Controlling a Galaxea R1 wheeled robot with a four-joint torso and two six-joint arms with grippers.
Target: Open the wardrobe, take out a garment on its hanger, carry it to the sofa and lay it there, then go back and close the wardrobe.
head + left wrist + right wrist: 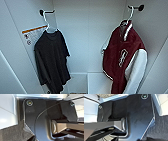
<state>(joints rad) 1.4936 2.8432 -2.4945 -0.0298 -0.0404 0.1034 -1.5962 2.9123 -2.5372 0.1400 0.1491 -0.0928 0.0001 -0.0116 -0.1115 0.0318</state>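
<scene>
Wardrobe (87, 45) stands open, white interior facing the head camera. On the left – a black T-shirt (51, 60) on a whitish hanger, hooked over a black peg (42, 12), with an orange-striped label (32, 33) on the side wall just behind it. On the right – the maroon garment (122, 62) with white sleeves, hanging from its hanger (130, 15) on the other black peg (140, 7). Dark carpet (11, 134) in the wrist views. Can't tell whether either gripper is spread or closed.
</scene>
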